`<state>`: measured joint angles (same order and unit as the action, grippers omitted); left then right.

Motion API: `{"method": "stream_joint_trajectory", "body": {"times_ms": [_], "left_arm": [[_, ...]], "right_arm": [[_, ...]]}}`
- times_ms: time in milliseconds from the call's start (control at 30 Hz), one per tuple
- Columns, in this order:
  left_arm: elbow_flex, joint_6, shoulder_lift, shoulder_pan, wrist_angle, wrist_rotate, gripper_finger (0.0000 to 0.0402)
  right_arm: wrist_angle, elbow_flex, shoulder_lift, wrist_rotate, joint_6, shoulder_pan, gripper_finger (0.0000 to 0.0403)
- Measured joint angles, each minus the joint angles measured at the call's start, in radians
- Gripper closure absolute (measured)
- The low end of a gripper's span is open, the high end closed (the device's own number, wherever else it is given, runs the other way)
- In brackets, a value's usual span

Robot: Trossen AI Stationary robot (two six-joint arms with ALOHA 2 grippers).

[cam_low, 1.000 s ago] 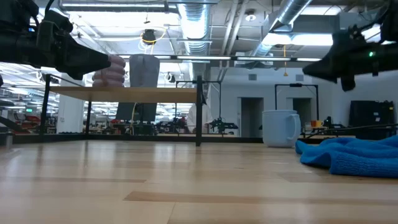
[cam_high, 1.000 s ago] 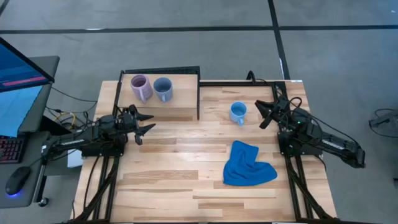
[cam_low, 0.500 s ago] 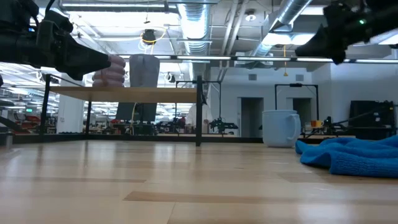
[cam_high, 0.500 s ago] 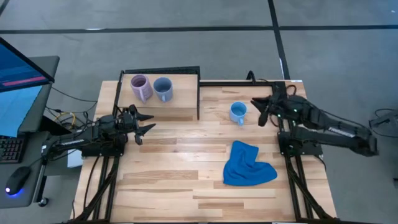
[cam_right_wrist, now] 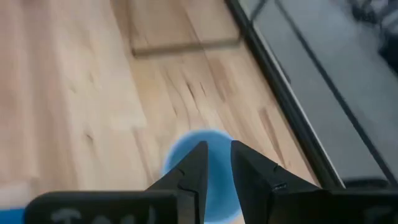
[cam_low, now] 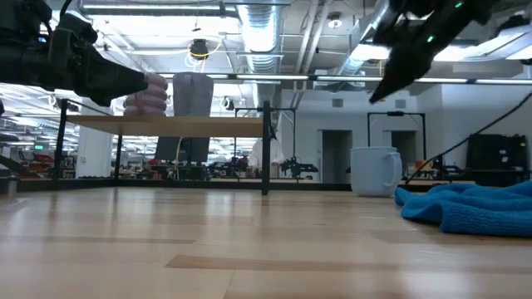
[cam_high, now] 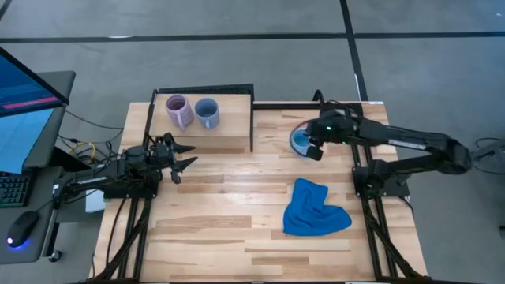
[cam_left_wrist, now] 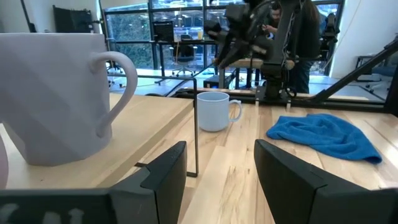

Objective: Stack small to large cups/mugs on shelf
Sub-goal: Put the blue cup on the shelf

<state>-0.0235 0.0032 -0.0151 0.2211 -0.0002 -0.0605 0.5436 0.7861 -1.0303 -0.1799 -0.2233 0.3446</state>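
Note:
A pale purple mug (cam_high: 178,110) and a grey-blue mug (cam_high: 207,113) stand upright side by side on the light-wood shelf (cam_high: 229,136) at the table's far left. A bright light blue mug (cam_high: 297,140) stands upright on the tabletop right of the shelf. My right gripper (cam_high: 313,143) hangs above this mug, slanting down, with only a narrow gap between its fingers. In the low view it (cam_low: 372,98) is well clear of the mug (cam_low: 374,170). In the right wrist view the mug (cam_right_wrist: 180,154) shows below the fingertips. My left gripper (cam_high: 186,155) is open and empty near the shelf's front edge.
A crumpled blue cloth (cam_high: 314,209) lies on the tabletop near the right side, on the near side of the light blue mug. The shelf's black frame post (cam_high: 252,118) stands between the shelf and the light blue mug. Bare wood lies in the table's middle and near part.
My right gripper has gone toward the table's left, from beside the light blue mug to above it, and has tipped to point downward. The mugs, the cloth and my left arm have stayed where they were.

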Motion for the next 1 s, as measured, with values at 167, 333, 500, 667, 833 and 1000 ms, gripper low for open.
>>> {"method": "stream_joint_trajectory", "body": {"times_ms": [167, 333, 500, 667, 833, 1000], "left_arm": [[0.0, 0.0, 0.0, 0.0, 0.0, 0.0, 0.0221], [0.0, 0.0, 0.0, 0.0, 0.0, 0.0, 0.0221], [0.0, -0.012, 0.0, 0.0, 0.0, 0.0, 0.0221], [0.0, -0.014, 0.0, 0.0, 0.0, 0.001, 0.0221], [0.001, -0.014, 0.0, 0.0, 0.0, 0.001, 0.0221], [0.001, -0.014, 0.0, 0.0, 0.0, 0.001, 0.0221]], "right_arm": [[0.037, 0.041, -0.138, -0.012, -0.041, 0.064, 0.031], [0.036, 0.068, -0.224, -0.004, -0.069, 0.144, 0.031], [0.066, 0.09, -0.274, 0.093, -0.066, 0.215, 0.031], [0.083, 0.091, -0.307, 0.184, -0.057, 0.268, 0.031], [0.09, 0.091, -0.33, 0.205, -0.057, 0.287, 0.031], [0.088, 0.092, -0.331, 0.205, -0.058, 0.287, 0.031]]}}
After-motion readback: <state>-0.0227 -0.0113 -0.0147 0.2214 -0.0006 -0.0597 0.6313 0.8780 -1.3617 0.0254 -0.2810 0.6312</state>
